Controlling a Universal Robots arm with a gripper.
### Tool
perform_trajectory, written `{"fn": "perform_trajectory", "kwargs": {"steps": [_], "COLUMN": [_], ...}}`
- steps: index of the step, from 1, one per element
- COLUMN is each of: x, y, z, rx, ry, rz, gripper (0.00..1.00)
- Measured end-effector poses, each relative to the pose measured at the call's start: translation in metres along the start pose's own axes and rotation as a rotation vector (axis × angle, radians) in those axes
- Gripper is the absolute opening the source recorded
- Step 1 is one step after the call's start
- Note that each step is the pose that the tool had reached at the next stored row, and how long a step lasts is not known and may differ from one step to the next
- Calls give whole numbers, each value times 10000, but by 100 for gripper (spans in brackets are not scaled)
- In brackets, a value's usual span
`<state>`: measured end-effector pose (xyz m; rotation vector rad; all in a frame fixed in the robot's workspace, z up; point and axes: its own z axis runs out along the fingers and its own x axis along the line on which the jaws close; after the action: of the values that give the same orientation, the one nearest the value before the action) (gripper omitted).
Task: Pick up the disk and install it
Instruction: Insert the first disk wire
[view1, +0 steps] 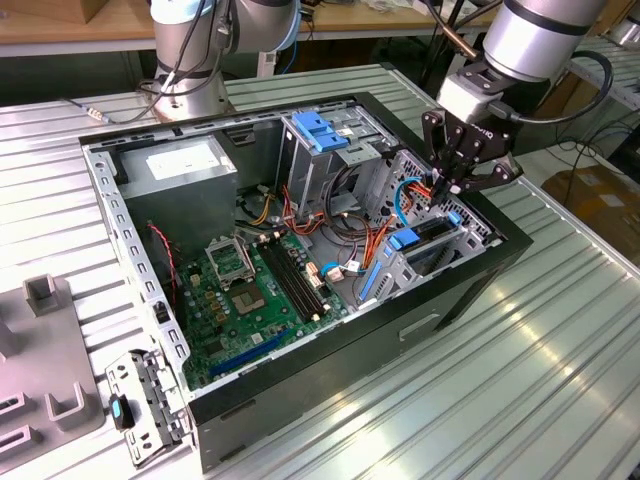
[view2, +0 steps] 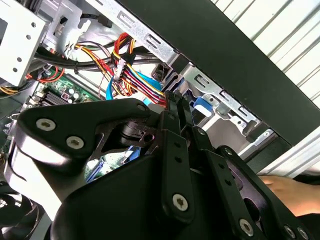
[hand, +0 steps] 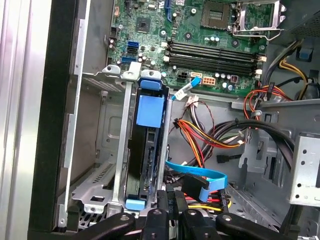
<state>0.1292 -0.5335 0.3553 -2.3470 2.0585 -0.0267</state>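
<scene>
The disk (view1: 437, 230) stands on edge in the drive bay at the front corner of the open computer case (view1: 330, 375), on the exterior view's right. Blue plastic rails and a blue tab (view1: 403, 239) frame it. In the first wrist view its dark body (hand: 145, 165) sits between the bay's metal walls, under a blue tab (hand: 150, 110). My gripper (view1: 447, 188) hangs just above the bay's inner end, fingers nearly closed with most likely something thin between them. It (hand: 175, 198) is close to the blue flat cable (hand: 197, 176) and the coloured wires beside the disk. In the second wrist view my gripper (view2: 176, 101) points at those wires.
A grey power-supply box (view1: 181, 166) fills the case's back corner. A metal cage with a blue top (view1: 325, 135) stands beside it. The green motherboard (view1: 250, 290) lies on the case floor, with loose cables (view1: 350, 240) between it and the bay. A loose metal bracket (view1: 140, 400) lies outside.
</scene>
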Motion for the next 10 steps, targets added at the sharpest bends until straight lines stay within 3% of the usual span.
{"fn": "perform_trajectory", "kwargs": {"steps": [7,10], "x": [-3,-4], "y": [22,25], "z": [4,3], "rx": [0,1], "ry": [20,11], "rz": [741,773], "gripper": [17,17]}}
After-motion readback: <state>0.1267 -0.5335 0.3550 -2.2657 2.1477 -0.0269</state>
